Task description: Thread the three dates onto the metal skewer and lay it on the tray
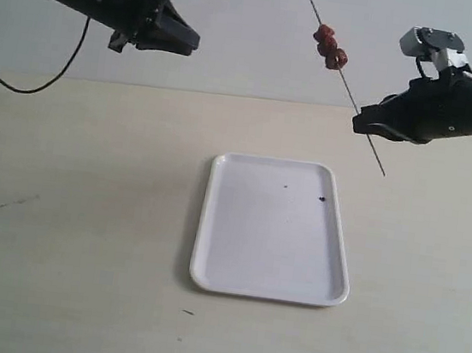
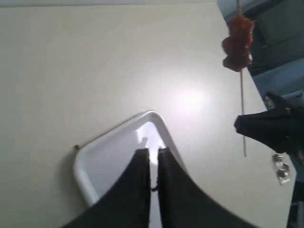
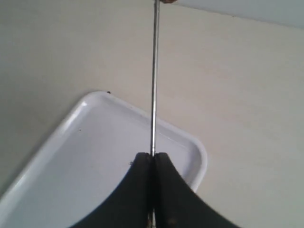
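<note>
Three dark red-brown dates (image 1: 330, 48) sit bunched together on the upper part of the thin metal skewer (image 1: 350, 91), which slants in the air behind the white tray (image 1: 263, 240). My right gripper (image 1: 360, 123) is shut on the skewer below the dates, with the lower end poking out underneath. In the right wrist view the skewer (image 3: 154, 71) runs up from the closed gripper (image 3: 153, 156) over the tray (image 3: 85, 156). My left gripper (image 1: 190, 42) hangs high at the left, slightly open and empty. Its wrist view shows its tips (image 2: 153, 151) above the tray's corner (image 2: 109, 152), and the dates (image 2: 236, 43) on the skewer (image 2: 242, 95).
The tray lies flat on the pale table (image 1: 77, 209) and holds only a few tiny black specks (image 1: 322, 198). A black cable (image 1: 32, 83) droops from the left arm at the far left.
</note>
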